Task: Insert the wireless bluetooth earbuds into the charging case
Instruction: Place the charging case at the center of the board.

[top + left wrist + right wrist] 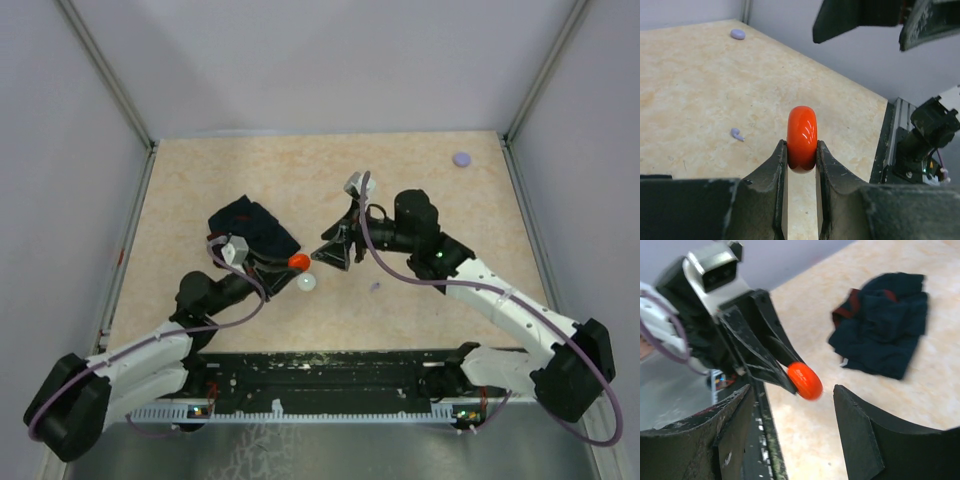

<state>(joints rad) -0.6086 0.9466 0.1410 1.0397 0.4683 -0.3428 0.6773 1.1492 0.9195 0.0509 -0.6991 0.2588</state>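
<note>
Left fingers [771, 176] pinch the hard, glossy, probably slippery red case [801, 135] across its faces; right fingers [866, 440] spread nearby.

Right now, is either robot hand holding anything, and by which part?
The left hand pinches the red disc by its broad faces; the right hand holds nothing.

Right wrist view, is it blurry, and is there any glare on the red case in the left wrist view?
Right wrist: soft all over, with the red case and the dark cloth both smeared. Left wrist: sharp, with pale glare streaks on the glossy case held in the left gripper.
</note>
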